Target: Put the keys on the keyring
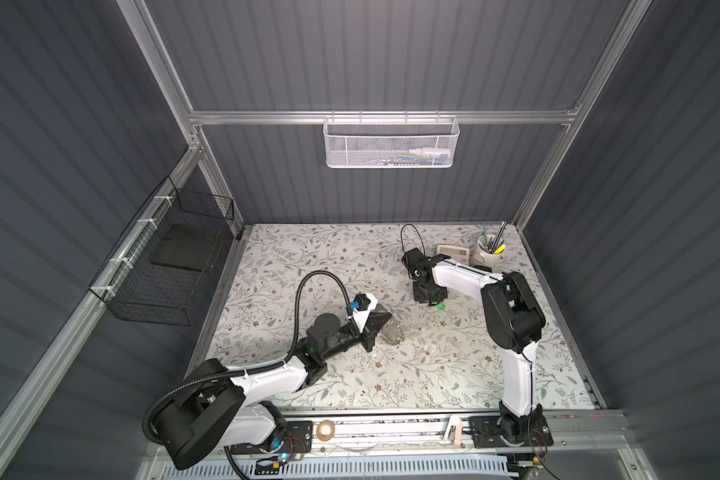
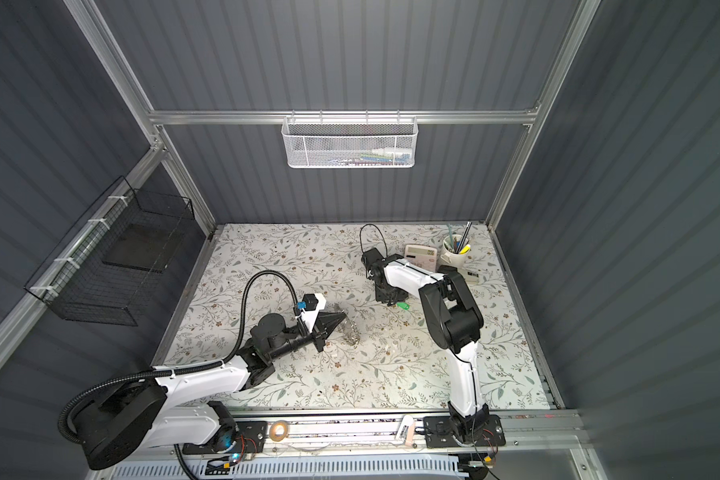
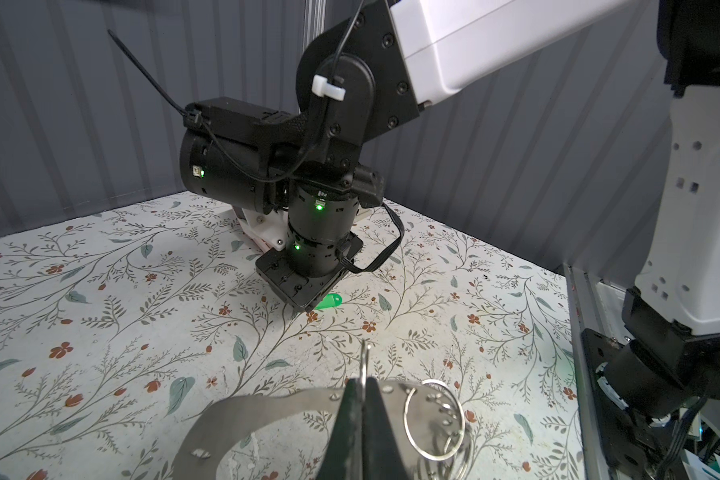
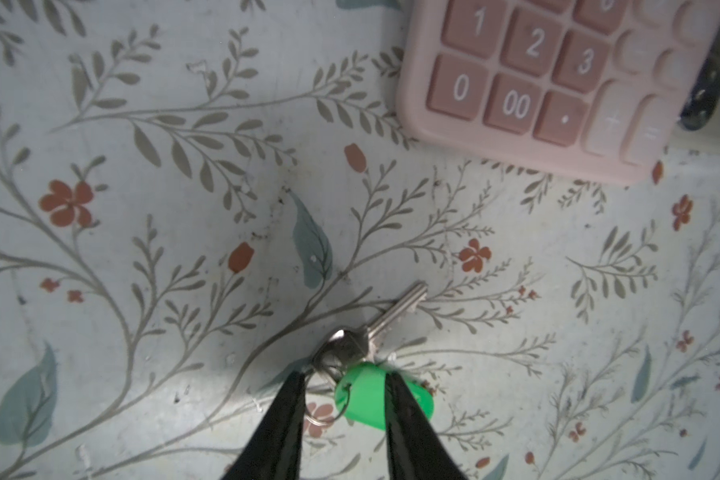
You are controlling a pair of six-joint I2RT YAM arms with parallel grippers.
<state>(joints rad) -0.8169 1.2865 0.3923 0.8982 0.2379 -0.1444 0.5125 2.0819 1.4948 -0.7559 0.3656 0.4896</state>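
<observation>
The keys (image 4: 366, 399) lie flat on the floral table: one silver blade (image 4: 400, 309) joined by a small split ring to a bright green plastic head. My right gripper (image 4: 346, 380) points down over them and is open, with the right finger over the green head and the left finger to the left of it. In both top views the green head (image 1: 440, 306) (image 2: 403, 306) peeks out beside that gripper. The keyring (image 3: 267, 415) shows as a silvery band with holes and several split rings, also seen at centre table (image 1: 393, 330). My left gripper (image 3: 363, 384) is shut on a thin upright ring of it.
A pink calculator (image 4: 558, 83) (image 1: 454, 253) lies just behind the keys, and a white mug of pens (image 1: 489, 251) stands at the back right. A white mesh basket (image 1: 391, 143) hangs on the back wall, and a black wire basket (image 1: 171, 257) on the left wall.
</observation>
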